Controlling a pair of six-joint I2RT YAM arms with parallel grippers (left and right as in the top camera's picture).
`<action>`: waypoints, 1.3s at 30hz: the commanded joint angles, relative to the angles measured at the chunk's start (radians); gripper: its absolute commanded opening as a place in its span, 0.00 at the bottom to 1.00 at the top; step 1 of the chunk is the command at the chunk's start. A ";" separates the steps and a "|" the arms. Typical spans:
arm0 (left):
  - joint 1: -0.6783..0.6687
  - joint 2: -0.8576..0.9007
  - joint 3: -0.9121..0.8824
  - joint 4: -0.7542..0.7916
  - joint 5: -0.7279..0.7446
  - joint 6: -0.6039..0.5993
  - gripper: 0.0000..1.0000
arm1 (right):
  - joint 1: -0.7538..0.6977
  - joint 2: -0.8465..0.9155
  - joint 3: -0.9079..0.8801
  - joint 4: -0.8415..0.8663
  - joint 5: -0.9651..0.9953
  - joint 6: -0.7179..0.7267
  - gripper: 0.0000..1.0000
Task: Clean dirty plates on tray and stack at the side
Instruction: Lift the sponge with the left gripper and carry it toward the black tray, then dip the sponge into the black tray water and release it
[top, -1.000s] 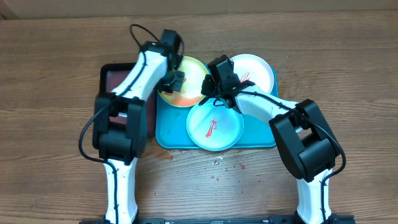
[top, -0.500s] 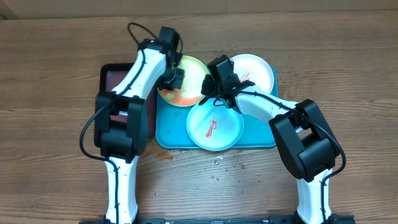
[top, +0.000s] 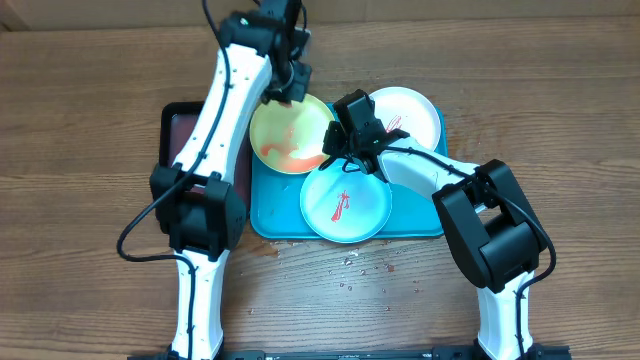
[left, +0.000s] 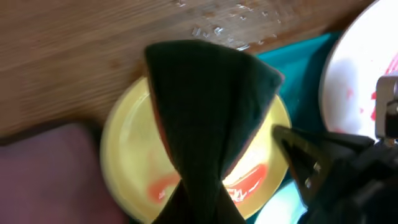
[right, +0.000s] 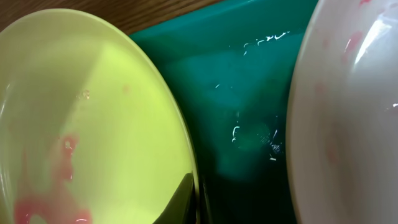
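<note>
Jaws of the left gripper (top: 288, 82) are clenched on a dark green cloth (left: 211, 106), which hangs over the far edge of the yellow-green plate (top: 290, 138). The right gripper (top: 338, 155) is pinched shut on that plate's right rim. Red smears mark all three plates on the turquoise tray (top: 268, 215): yellow-green at far left, white plate (top: 412, 112) at far right, pale mint plate (top: 345, 205) nearest.

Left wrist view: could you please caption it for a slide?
A dark cloth hangs over the red-smeared yellow-green plate.
</note>
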 joint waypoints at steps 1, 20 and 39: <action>0.031 -0.001 0.089 -0.073 -0.140 -0.035 0.04 | 0.011 0.008 0.018 -0.005 -0.032 -0.003 0.04; 0.298 -0.001 0.066 -0.214 -0.036 -0.035 0.04 | 0.010 0.008 0.019 -0.018 -0.047 -0.003 0.04; 0.303 -0.001 -0.299 -0.020 0.042 -0.014 0.05 | 0.010 -0.074 0.089 -0.072 0.025 -0.068 0.04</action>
